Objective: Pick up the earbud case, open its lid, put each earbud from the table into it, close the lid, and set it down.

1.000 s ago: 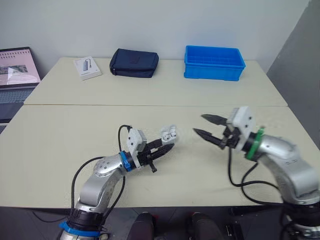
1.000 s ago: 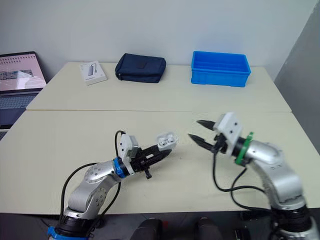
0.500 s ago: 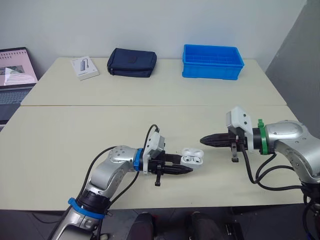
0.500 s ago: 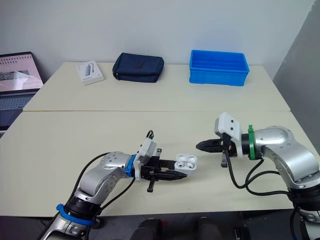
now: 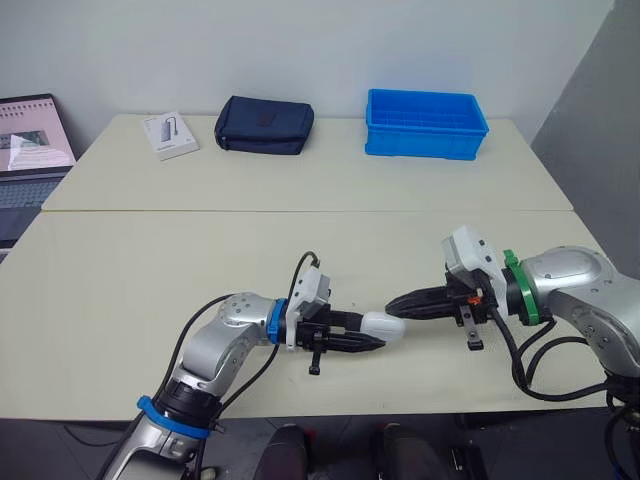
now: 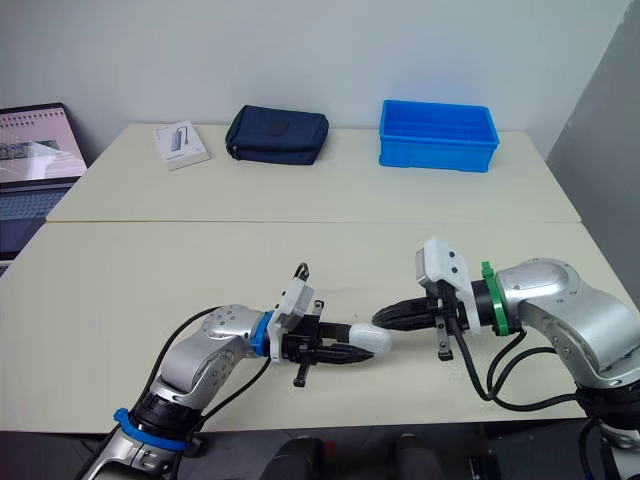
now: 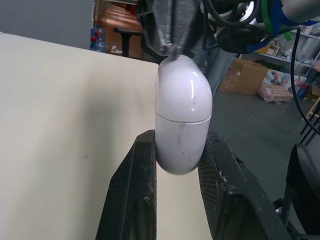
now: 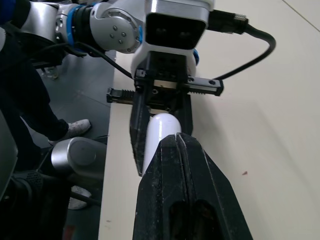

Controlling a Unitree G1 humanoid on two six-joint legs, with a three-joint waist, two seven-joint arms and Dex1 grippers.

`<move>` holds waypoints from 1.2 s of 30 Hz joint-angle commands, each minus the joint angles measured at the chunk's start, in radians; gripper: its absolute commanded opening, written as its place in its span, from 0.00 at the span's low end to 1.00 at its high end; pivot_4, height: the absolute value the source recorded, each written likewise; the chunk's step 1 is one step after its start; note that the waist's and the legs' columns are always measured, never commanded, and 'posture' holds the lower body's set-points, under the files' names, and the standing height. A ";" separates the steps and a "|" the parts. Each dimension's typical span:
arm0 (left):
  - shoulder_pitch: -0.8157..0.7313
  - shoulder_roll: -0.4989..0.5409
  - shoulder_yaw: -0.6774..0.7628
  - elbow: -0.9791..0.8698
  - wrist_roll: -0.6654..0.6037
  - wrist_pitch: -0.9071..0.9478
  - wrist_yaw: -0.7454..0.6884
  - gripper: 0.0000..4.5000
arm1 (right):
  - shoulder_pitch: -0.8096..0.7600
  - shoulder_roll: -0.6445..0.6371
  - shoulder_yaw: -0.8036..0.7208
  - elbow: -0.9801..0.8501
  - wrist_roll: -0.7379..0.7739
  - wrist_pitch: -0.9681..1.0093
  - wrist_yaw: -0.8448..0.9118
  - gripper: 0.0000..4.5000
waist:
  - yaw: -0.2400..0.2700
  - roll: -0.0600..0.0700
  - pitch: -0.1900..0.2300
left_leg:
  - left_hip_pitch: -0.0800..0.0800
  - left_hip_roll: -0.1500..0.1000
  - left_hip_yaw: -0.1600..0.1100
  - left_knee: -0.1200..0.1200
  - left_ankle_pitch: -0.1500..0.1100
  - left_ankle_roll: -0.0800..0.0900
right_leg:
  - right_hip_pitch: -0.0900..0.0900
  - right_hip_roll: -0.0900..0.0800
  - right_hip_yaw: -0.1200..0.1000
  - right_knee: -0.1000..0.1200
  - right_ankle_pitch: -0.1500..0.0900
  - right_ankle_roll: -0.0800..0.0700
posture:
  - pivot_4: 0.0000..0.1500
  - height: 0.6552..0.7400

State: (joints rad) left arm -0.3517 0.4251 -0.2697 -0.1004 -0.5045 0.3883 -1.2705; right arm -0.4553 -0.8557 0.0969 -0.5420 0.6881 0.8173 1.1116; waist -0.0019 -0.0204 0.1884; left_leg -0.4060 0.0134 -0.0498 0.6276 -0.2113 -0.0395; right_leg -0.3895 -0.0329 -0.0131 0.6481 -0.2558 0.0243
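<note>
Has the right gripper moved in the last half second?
Yes. Against the unmoved blue bin, the right gripper slid left, its shut tips now at the earbud case in the left gripper.

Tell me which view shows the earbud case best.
Left wrist view: the earbud case sits close, lid seam visible, clamped by the left gripper. Eye views show it small; in the right wrist view the right gripper hides part.

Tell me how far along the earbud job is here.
Done: the glossy white oval earbud case is picked up and its lid looks shut. In hand: the left claw grips it, the shut right claw touching its lid. Left: setting it down. Its contents are hidden.
</note>
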 commanded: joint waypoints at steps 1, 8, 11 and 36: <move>-0.006 -0.014 0.014 -0.017 -0.021 0.008 0.012 0.17 | 0.023 -0.024 -0.007 -0.036 -0.004 -0.011 -0.001 0.00 | 0.000 0.000 0.000 | 0.000 0.000 0.000 0.000 0.000 0.000 | 0.000 0.000 0.000 0.000 0.000 0.000 | 1.00 1.00; -0.008 0.008 0.020 -0.029 -0.061 0.162 0.051 0.17 | 0.037 -0.013 -0.024 -0.022 -0.029 -0.028 -0.050 0.00 | 0.000 0.000 0.000 | 0.000 0.000 0.000 0.000 0.000 0.000 | 0.000 0.000 0.000 0.000 0.000 0.000 | 1.00 1.00; -0.059 -0.007 0.035 0.032 -0.093 0.371 0.154 0.17 | 0.065 -0.014 -0.049 -0.029 -0.042 -0.033 -0.091 0.00 | 0.000 0.000 0.000 | 0.000 0.000 0.000 0.000 0.000 0.000 | 0.000 0.000 0.000 0.000 0.000 0.000 | 1.00 1.00; -0.183 0.086 0.068 0.245 -0.045 0.677 0.278 0.84 | 0.253 -0.114 -0.057 0.021 -0.345 -0.421 -0.063 0.00 | -0.008 0.000 0.000 | 0.005 0.000 0.001 0.001 0.000 0.000 | 0.002 0.001 0.002 0.003 0.001 0.002 | 1.00 1.00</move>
State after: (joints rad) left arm -0.5661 0.4496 -0.1935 0.1480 -0.5966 1.0740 -0.9969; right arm -0.2040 -0.9535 0.0869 -0.5112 0.3342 0.4169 1.0326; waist -0.0098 -0.0206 0.1884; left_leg -0.4011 0.0142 -0.0485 0.6278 -0.2112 -0.0397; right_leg -0.3878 -0.0321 -0.0109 0.6510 -0.2547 0.0263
